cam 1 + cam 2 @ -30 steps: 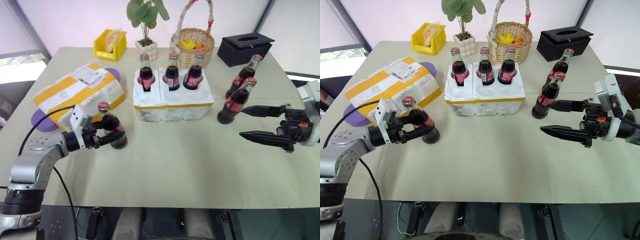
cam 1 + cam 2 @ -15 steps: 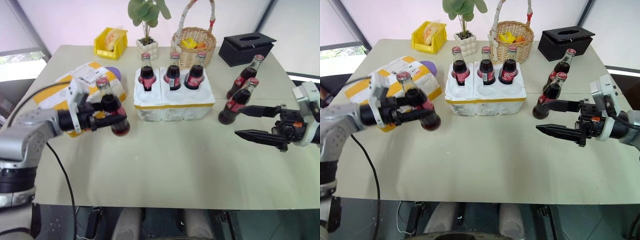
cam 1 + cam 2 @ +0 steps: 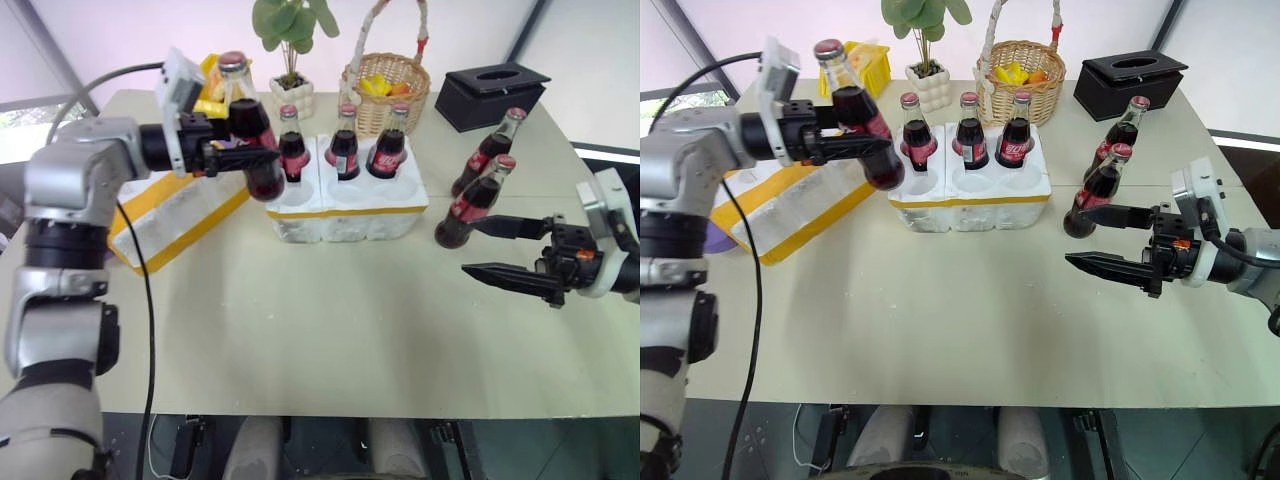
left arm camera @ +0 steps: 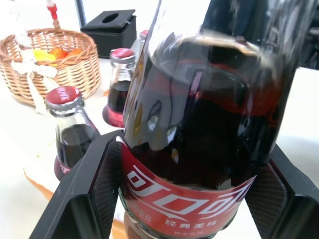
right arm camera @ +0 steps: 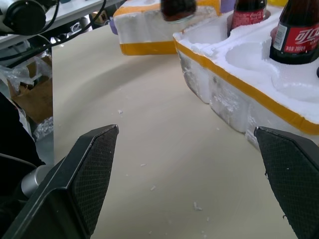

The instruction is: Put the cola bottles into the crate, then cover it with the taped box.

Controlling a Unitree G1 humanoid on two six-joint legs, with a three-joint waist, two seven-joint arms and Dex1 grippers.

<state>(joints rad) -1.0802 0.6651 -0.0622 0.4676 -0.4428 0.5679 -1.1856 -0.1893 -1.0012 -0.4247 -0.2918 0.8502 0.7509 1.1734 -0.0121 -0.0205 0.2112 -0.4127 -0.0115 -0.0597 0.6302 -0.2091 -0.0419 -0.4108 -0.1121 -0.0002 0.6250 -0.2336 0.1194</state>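
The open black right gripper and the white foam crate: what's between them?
Mostly bare beige table between right gripper and white styrofoam crate; one dark glass cola bottle stands at that gripper's upper fingertip, head views.

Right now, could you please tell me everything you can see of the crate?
The crate is a low block of white foam, rough and crumbly at its edges, with a yellow tape strip around its side. It sits flat on the table in front of the wicker basket. Three cola bottles stand upright in its far row of round holes; the near holes are empty. The left gripper holds a fourth bottle, tilted, above the crate's left end. Nothing else touches the crate.
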